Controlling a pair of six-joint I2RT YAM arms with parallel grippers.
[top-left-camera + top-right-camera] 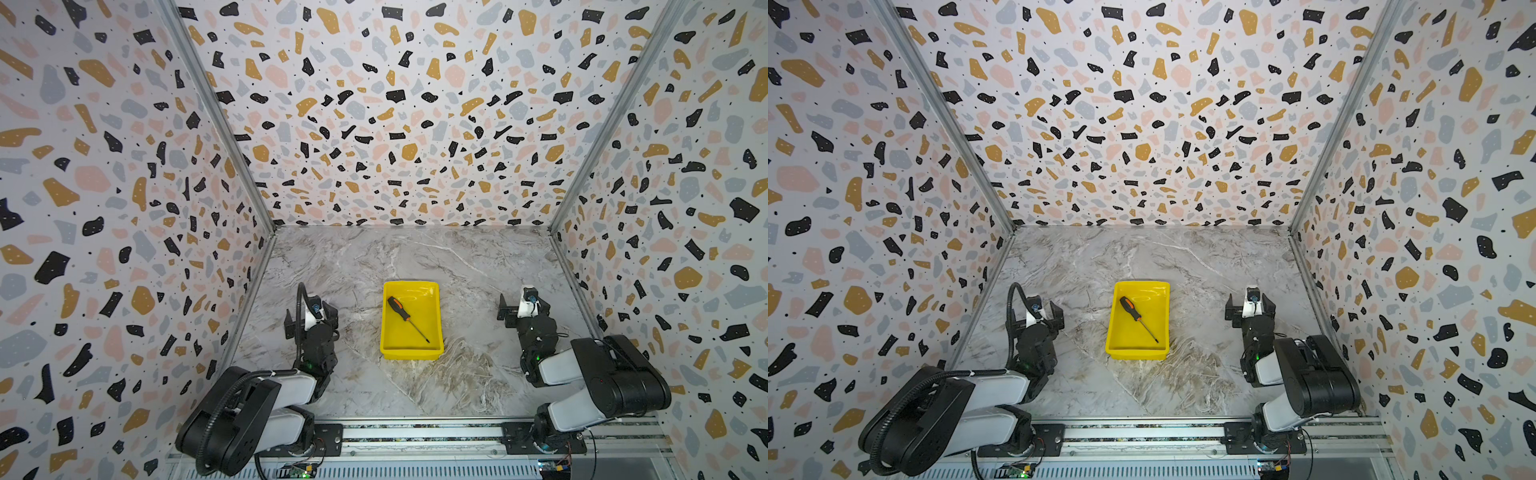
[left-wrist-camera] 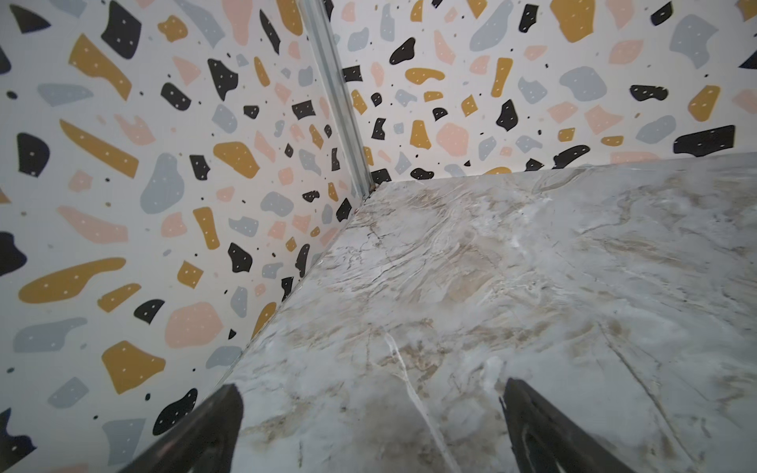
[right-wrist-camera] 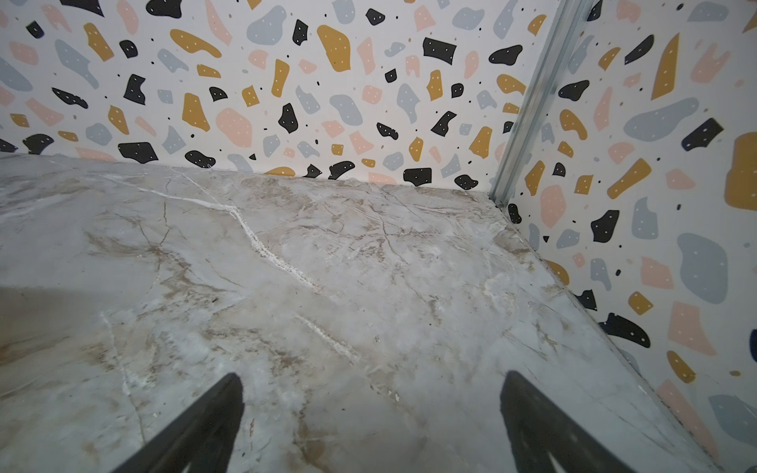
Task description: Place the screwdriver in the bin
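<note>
Screwdriver (image 1: 406, 318) is lying flat inside the yellow bin (image 1: 411, 354), touching the bin floor and not held by anything; both top views are showing this. Its long axis is running diagonally: black-and-orange handle pointing to the left gripper's (image 1: 311, 318) side and the far end of the bin, thin shaft tip pointing to the right gripper's (image 1: 524, 309) side and the near corner. Bin is sitting between the two sets of jaws, well apart from each. Left jaws are looking slightly nearer, with the handle end on their side, though the gap is close to even. Both grippers are standing spread wide and empty, hovering over bare marble tabletop (image 1: 374, 257). In the wrist views the left gripper (image 2: 370, 387) and right gripper (image 3: 372, 376) are showing only tabletop between their fingers (image 2: 205, 430), no bin or tool in sight. Judging from this, the placing is looking done, no reach toward the bin seeming needed
</note>
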